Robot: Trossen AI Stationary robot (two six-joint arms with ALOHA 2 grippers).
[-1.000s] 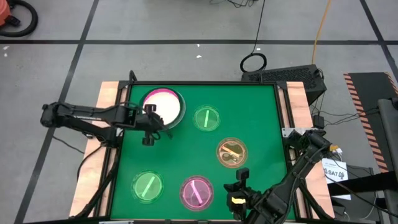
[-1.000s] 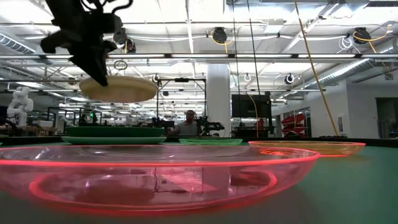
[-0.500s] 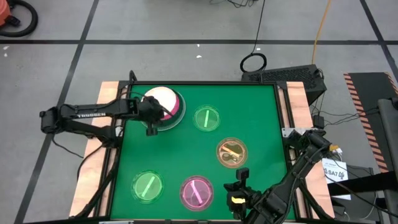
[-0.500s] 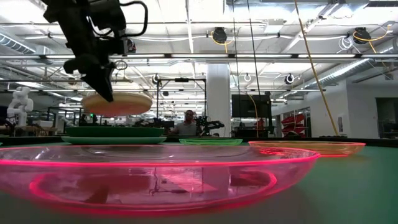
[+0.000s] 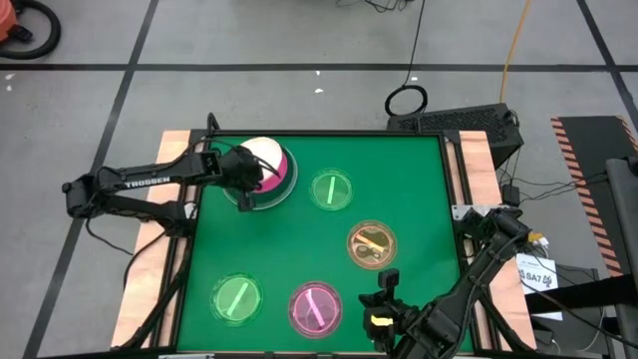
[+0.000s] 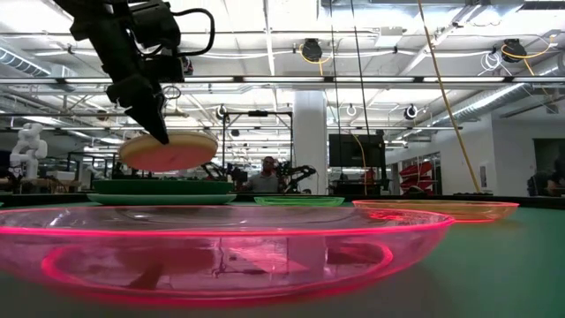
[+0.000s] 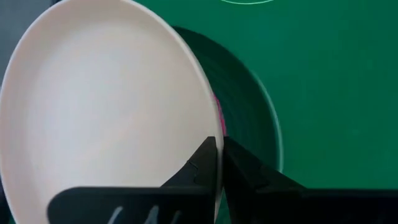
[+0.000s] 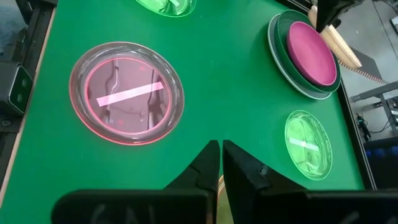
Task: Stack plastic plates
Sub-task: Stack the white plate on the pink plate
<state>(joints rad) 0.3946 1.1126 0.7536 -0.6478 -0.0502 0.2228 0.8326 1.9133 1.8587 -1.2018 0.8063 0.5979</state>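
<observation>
My left gripper [image 5: 244,182] is shut on a large white plate [image 5: 261,158], also seen as the white plate [image 6: 168,152] in the low view. It hovers over a stack at the table's far left: a hot-pink plate [image 5: 283,173] lying in a dark-green plate [image 8: 281,46]. Small see-through plates lie flat on the mat: green [image 5: 332,189], amber [image 5: 371,244], pink [image 5: 315,309] and another green [image 5: 236,298]. My right gripper [image 8: 219,152] is shut and waits at the near edge, holding nothing. My left gripper pinches the white plate's rim [image 7: 208,134] between its two fingers, on the plate's near-left side. The fingers [image 6: 152,119] come slanting down from above. The plate is lifted clear, close above the dark-green plate [image 6: 163,187], slightly tilted.
The mat is a green field with raised wooden strips along the left edge [image 5: 169,189] and right edge [image 5: 477,170]. Open green mat lies between the stack and the near small plates. In the low view the pink see-through plate [image 6: 221,252] fills the foreground.
My left gripper has moved toward the far edge and down, carrying the white plate over the stack. The plate has dropped closer to the dark-green plate and now covers most of the hot-pink one. The gripper has stayed shut.
</observation>
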